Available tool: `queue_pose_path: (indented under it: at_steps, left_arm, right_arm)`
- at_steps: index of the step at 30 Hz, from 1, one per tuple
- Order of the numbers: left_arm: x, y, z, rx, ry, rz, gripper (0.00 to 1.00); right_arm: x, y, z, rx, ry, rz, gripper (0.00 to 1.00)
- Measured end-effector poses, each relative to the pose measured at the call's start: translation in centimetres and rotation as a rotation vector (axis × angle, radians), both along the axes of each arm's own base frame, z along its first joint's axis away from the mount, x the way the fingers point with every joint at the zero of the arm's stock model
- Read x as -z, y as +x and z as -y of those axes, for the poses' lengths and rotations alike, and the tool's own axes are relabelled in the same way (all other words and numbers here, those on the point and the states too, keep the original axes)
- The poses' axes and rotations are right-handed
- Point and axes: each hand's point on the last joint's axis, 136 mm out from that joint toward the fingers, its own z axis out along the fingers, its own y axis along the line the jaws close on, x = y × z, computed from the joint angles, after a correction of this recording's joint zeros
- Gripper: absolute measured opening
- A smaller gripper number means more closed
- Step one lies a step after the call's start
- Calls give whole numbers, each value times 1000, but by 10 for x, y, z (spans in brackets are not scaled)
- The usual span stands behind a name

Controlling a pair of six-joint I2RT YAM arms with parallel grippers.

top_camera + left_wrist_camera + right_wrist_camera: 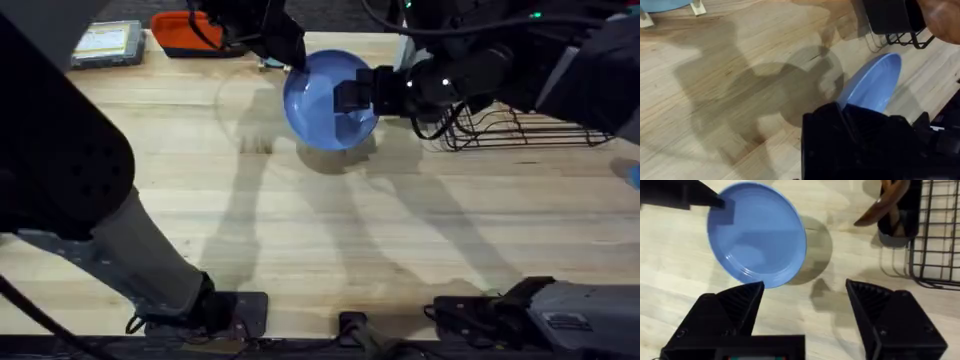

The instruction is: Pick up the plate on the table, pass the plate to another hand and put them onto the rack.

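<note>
Above the table (300,230), left fingers (722,205) grip the tilted plate (325,100); right fingers (747,302) spread wide.

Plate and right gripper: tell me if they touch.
Apart. In the right wrist view the right gripper is open, with bare table between its fingers and the plate beyond them.

One blue plate (328,100), one black wire rack (520,128), one wooden table (330,230), two grippers, the left (292,55) and the right (802,297), plus one orange tray (185,35) and one flat packet (105,43) at the far edge.
</note>
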Motion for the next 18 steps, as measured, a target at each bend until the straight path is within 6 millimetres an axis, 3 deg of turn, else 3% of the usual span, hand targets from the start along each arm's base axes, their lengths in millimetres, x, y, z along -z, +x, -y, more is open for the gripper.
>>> queue_pose_path:
  at_steps: [5, 13, 15, 18]
  left_arm:
    - [0, 0, 0, 0, 0, 0, 42]
    - [0, 0, 0, 0, 0, 0, 41]
    - [0, 0, 0, 0, 0, 0, 41]
    - [0, 0, 0, 0, 0, 0, 41]
  right_arm:
    - [-3, 0, -9, -25, 40, 1, 992]
    - [9, -1, -13, -39, 43, -36, 985]
    - [9, -1, -14, -40, 43, -37, 920]
    - [9, -1, -14, -40, 47, -39, 727]
